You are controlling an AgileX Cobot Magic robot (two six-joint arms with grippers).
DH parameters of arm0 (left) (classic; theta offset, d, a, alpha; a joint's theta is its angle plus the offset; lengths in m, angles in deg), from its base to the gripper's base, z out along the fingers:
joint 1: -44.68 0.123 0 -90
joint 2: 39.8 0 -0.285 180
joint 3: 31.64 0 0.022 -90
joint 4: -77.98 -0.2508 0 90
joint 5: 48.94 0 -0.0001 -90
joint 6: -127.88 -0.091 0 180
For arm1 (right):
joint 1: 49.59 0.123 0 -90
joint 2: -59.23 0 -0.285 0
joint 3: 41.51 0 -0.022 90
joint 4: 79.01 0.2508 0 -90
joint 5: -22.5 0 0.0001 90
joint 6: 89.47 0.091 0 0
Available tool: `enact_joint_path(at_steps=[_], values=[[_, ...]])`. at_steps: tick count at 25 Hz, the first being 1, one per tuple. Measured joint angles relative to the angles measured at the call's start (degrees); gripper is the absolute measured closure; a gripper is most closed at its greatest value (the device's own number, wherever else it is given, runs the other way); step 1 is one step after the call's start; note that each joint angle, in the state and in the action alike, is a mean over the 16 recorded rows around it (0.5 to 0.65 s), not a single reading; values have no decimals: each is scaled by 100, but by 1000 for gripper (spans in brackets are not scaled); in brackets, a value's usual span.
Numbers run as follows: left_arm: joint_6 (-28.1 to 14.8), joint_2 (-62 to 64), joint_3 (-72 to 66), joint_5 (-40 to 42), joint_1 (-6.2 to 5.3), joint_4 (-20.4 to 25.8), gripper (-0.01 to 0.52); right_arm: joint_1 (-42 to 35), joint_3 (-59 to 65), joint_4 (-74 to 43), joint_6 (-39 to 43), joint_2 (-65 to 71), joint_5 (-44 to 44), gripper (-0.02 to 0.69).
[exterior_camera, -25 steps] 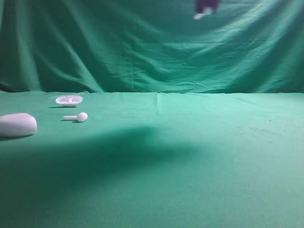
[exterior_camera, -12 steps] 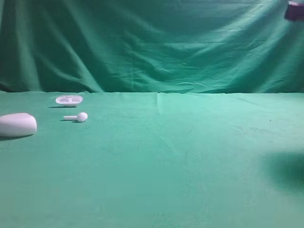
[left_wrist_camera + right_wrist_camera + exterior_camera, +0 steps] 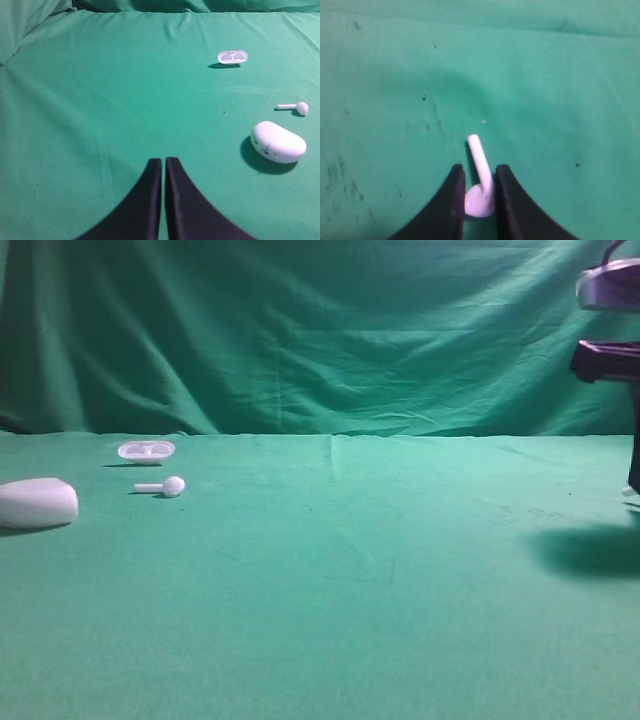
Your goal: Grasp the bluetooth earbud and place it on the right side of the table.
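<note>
Right gripper (image 3: 479, 186) is pinching the earbud (image 3: 479, 192) between its two black fingers, stem poking out forward, hanging just above the table (image 3: 400, 570) at its far right edge. Left gripper (image 3: 163, 167) is sitting with fingers pressed together, holding nothing. Left of it all: case (image 3: 37, 502), second earbud (image 3: 165, 486) just beside the case, small white tray (image 3: 146, 450) behind that

Non-task items, far left of the scene. Large white pebble-shaped case (image 3: 37, 502) nearest the left edge. Second white earbud (image 3: 163, 486), lying flat with long straight stem and ball head, just beside the case. Shallow white oval tray (image 3: 146, 450) with two recesses, behind it. Green cloth backdrop (image 3: 300, 340), draped in folds.
</note>
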Motion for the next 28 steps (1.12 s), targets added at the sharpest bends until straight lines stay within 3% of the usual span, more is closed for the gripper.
enact_joint_path(at_steps=[11, 14, 17, 28], values=[[0, 0, 0, 0, 0, 0, 514, 3, -318, 15, -66, -11, 405, 207], [0, 0, 0, 0, 0, 0, 514, 3, -532, 43, -67, -102, 777, 182], [0, 0, 0, 0, 0, 0, 514, 3, -771, 127, -67, -299, 1193, 231], [0, 0, 0, 0, 0, 0, 514, 9, -1198, 616, -67, -2145, 2576, 584]])
